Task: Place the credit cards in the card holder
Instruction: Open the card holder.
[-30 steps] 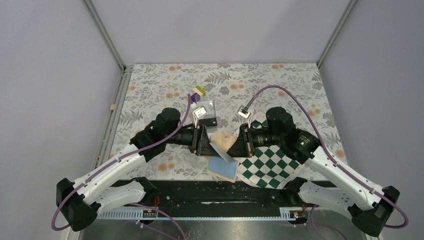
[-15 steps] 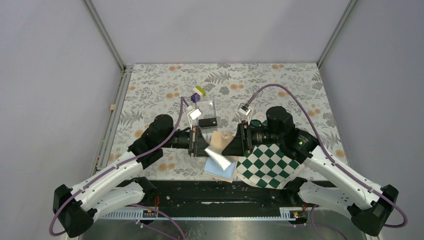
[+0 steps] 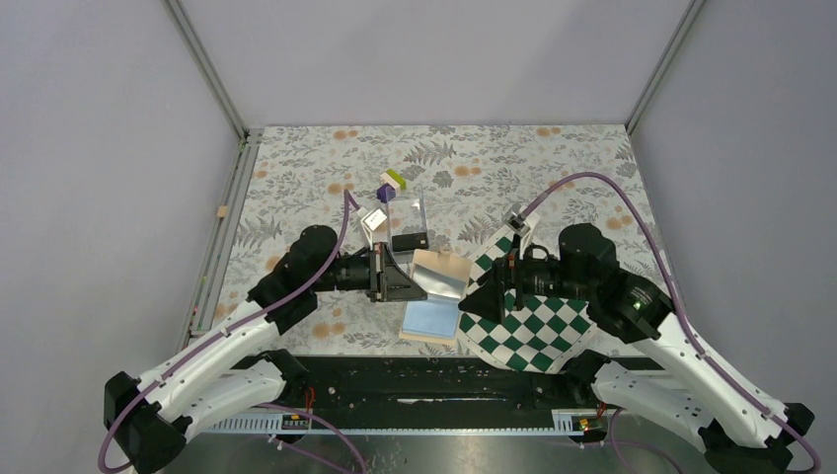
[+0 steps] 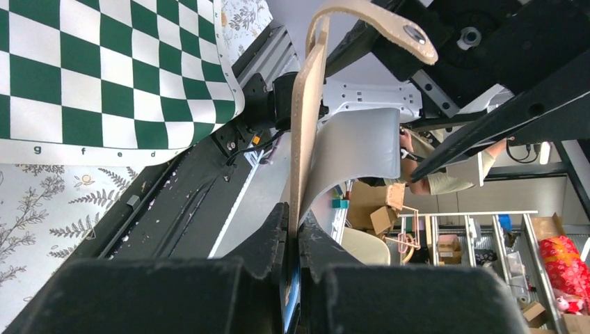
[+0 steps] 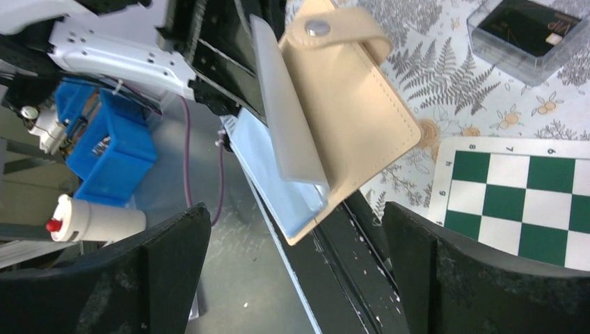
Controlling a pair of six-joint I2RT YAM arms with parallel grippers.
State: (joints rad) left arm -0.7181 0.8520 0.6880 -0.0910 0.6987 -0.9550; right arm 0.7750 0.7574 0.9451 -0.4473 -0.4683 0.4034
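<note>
The card holder (image 3: 440, 274) is tan outside with a snap strap, and its light blue inside (image 3: 431, 318) hangs open below it. My left gripper (image 3: 398, 282) is shut on its left edge and holds it above the table. In the left wrist view the tan flap (image 4: 307, 118) rises edge-on from between the shut fingers (image 4: 298, 224). My right gripper (image 3: 491, 294) stands open just right of the card holder (image 5: 355, 118), its wide-apart fingers (image 5: 296, 217) touching nothing. A black credit card (image 3: 409, 240) lies in a clear plastic case (image 5: 527, 28).
A green-white checkerboard mat (image 3: 533, 318) lies under my right arm, reaching the front edge. A purple-green-white block cluster (image 3: 391, 185) sits behind the clear case (image 3: 415, 211). The black rail (image 3: 415, 380) runs along the near edge of the floral table (image 3: 296, 178).
The left gripper closed on the card holder. The right gripper let go, opened wide and drew back to the right. The card holder's blue side still hangs down.
</note>
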